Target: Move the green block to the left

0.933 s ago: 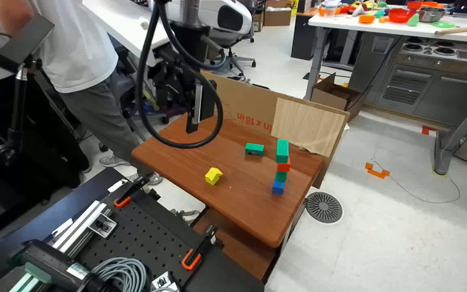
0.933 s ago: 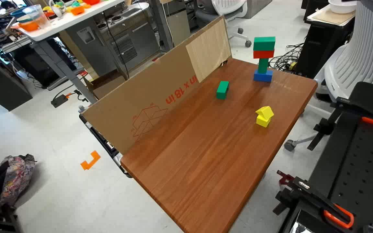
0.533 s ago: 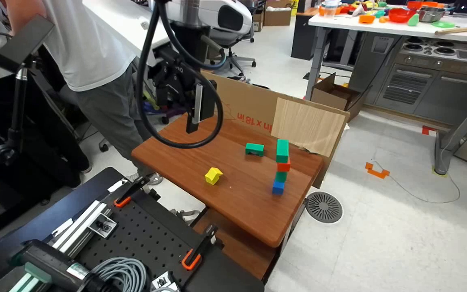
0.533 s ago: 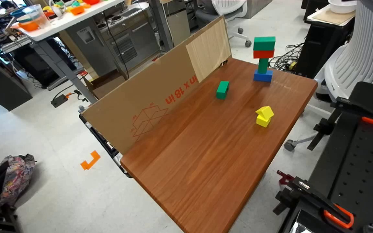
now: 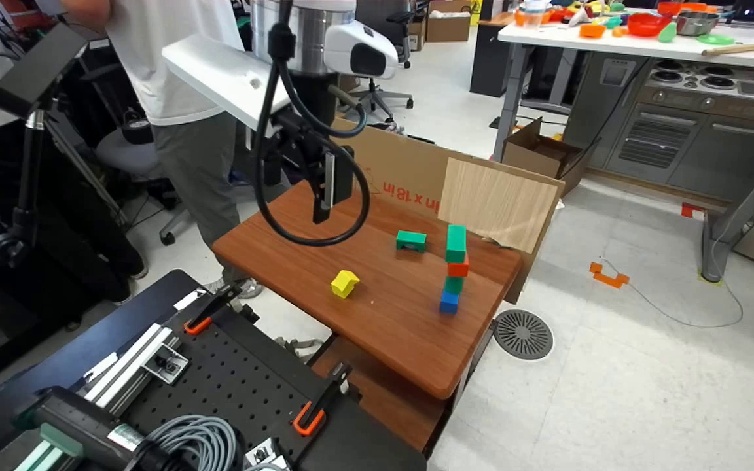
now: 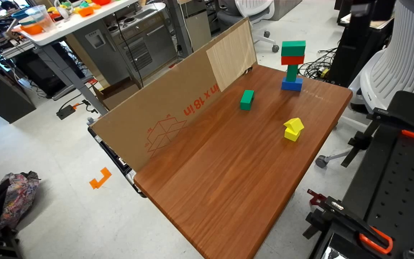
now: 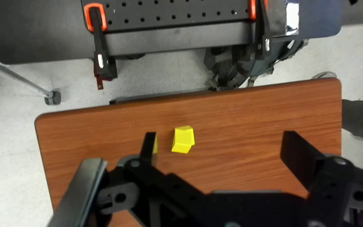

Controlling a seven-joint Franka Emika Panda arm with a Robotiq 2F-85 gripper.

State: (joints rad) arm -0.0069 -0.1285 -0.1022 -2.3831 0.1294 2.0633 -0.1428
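The green block [image 5: 411, 241] lies low and alone on the brown table [image 5: 383, 327], with a cut-out in its side; it also shows in an exterior view [image 6: 247, 100]. More green blocks [image 5: 456, 243] [image 6: 293, 48] are in a tower with a red and a blue block. My gripper [image 5: 297, 196] hangs above the far-left part of the table, apart from the green block. In the wrist view my gripper [image 7: 221, 142] has its fingers wide apart with nothing between them. The green block and the tower do not show in the wrist view.
Two yellow blocks [image 6: 293, 129], one on the other, stand near the table's edge and show in the wrist view [image 7: 183, 139]. A cardboard wall [image 6: 156, 118] runs along one long side. A black perforated bench [image 5: 246, 366] stands opposite. A person [image 5: 180, 78] stands beside the table.
My arm and gripper have shifted slightly right in an exterior view. A dark part of the arm has entered at the upper right of an exterior view. The person has moved right. The blocks have not moved.
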